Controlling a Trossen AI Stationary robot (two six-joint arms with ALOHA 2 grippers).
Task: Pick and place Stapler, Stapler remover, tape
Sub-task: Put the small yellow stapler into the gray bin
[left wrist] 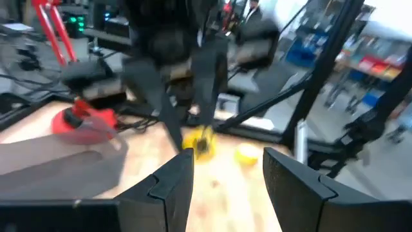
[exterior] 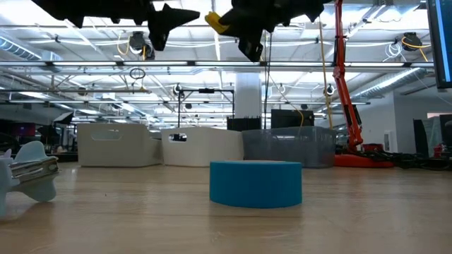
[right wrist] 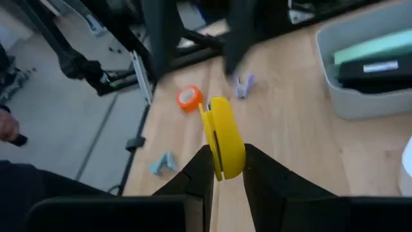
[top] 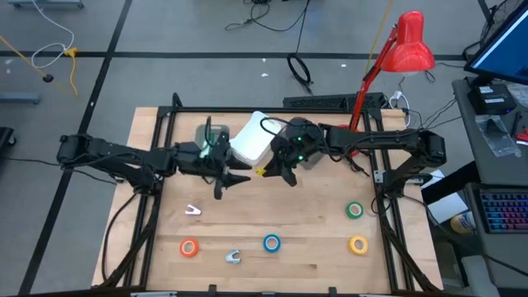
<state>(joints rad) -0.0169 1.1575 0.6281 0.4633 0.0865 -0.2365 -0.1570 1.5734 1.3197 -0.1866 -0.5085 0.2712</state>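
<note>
My right gripper (right wrist: 222,169) hangs above the table's middle, shut on a small yellow stapler (right wrist: 223,136); the stapler also shows in the high view (top: 261,172) and the low view (exterior: 218,22). My left gripper (left wrist: 225,173) is open and holds nothing, level with the right gripper (top: 273,172) and just to its left (top: 234,178). Orange tape (top: 189,247), blue tape (top: 271,242), yellow tape (top: 358,244) and green tape (top: 355,210) lie flat on the table's near part. A pale stapler remover (top: 192,211) and a light blue stapler remover (top: 233,256) lie among them. My right gripper pinches the yellow stapler between its two fingers, which sit on its flat sides at the rear end (right wrist: 223,166). The rest of the stapler sticks out past the fingertips. The stapler is lifted clear of the table.
A white bin (top: 252,139) and a clear bin (top: 312,157) stand at the table's far middle, behind both grippers. A red desk lamp (top: 410,45) rises at the far right. Bare wood lies below the grippers, between the bins and the tapes.
</note>
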